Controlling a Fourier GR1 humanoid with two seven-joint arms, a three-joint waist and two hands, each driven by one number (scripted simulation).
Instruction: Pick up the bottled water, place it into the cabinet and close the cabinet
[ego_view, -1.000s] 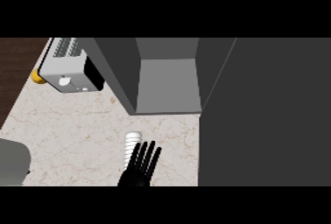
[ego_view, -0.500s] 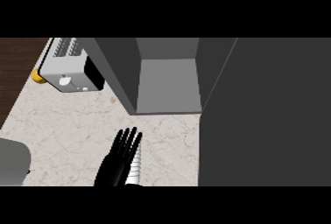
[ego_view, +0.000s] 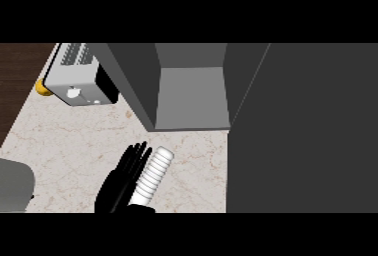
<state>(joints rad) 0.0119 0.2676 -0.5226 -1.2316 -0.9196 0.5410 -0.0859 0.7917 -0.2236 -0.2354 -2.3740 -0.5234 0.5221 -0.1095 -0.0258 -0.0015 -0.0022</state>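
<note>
The bottled water (ego_view: 153, 174) is white and ribbed. It lies on the marble counter, slanted, with one end pointing up toward the cabinet. My left hand (ego_view: 122, 180) comes in from the lower edge and rests against the bottle's left side, fingers straight along it and not curled round it. The bottle's lower end overlaps the hand near the wrist. Just above, the dark grey cabinet (ego_view: 190, 95) stands open, showing a bare grey shelf inside. Its door (ego_view: 303, 130) is swung out and fills the right side of the view. My right hand does not show.
A silver toaster (ego_view: 77, 75) stands at the back left, with a yellow thing (ego_view: 43, 88) peeking out beside it. A grey rounded object (ego_view: 15, 185) sits at the lower left edge. Dark wood floor (ego_view: 18, 75) shows beyond the counter's left edge.
My hand has swept leftward, from the bottle's right side across it to its left side. The bottle now lies more slanted than a second ago.
</note>
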